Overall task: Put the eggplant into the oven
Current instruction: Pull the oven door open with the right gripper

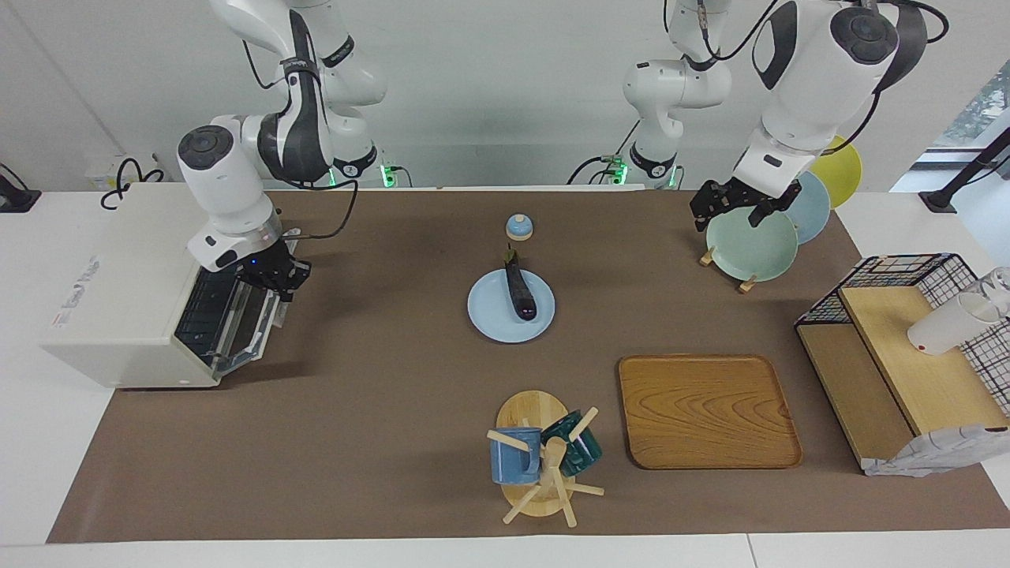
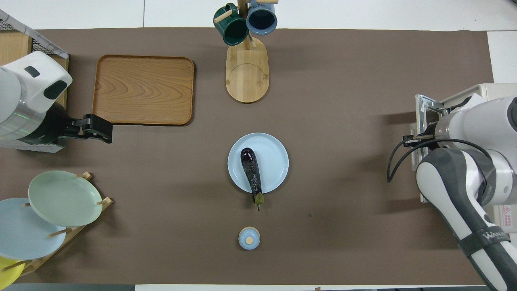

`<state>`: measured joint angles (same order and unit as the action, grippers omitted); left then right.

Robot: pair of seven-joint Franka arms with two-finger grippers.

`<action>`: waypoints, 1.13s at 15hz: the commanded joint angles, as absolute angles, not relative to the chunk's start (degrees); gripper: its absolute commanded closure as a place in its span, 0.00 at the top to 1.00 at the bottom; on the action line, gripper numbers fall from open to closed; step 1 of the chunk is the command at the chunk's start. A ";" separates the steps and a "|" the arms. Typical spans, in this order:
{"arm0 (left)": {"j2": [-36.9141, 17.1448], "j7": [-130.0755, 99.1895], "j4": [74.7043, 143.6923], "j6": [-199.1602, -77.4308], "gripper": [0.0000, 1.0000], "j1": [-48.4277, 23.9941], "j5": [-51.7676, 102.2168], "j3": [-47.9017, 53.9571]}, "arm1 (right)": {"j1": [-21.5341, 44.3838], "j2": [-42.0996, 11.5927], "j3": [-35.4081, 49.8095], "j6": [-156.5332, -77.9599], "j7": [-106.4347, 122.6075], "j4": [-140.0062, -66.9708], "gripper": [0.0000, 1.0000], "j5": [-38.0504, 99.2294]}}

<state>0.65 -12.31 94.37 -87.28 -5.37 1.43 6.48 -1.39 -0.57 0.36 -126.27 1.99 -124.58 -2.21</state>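
Note:
The eggplant (image 1: 518, 290) (image 2: 251, 171), glossy dark purple, lies on a light blue plate (image 1: 489, 315) (image 2: 276, 161) at the middle of the mat, its stem toward the robots. The cream-white oven (image 1: 118, 315) (image 2: 490, 91) stands at the right arm's end. Its door (image 1: 241, 327) hangs partly open and the wire rack (image 1: 207, 304) shows inside. My right gripper (image 1: 278, 278) is shut on the door handle at the door's top edge; in the overhead view the arm covers it. My left gripper (image 1: 730, 209) (image 2: 101, 129) hangs open and empty in the air by the plate rack.
A plate rack (image 1: 753, 244) (image 2: 60, 198) and a wire basket with wooden shelves (image 1: 907, 355) stand at the left arm's end. A wooden tray (image 1: 706, 410) (image 2: 143, 89) and a mug tree (image 1: 544, 461) (image 2: 246, 68) lie farther out. A small blue lidded pot (image 1: 518, 227) (image 2: 249, 238) sits nearer the robots than the plate.

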 commanded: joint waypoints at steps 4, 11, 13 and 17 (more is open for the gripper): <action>-1.14 -11.43 91.41 -85.43 1.00 -3.88 0.79 7.38 | -3.51 -7.03 -1.14 -137.72 2.99 -125.42 0.00 -4.57; -0.79 -11.34 92.11 -86.84 1.00 -3.78 1.32 7.38 | -3.25 -11.78 -1.05 -141.86 0.28 -125.42 0.00 -4.48; -0.70 -11.34 92.29 -86.75 1.00 -4.04 1.32 7.29 | -1.94 -11.87 -0.88 -141.59 -1.75 -125.16 0.00 -4.57; -0.53 -11.34 92.37 -86.48 1.00 -3.69 1.23 7.29 | 4.46 -11.69 -0.97 -139.06 -10.34 -123.49 0.00 -4.48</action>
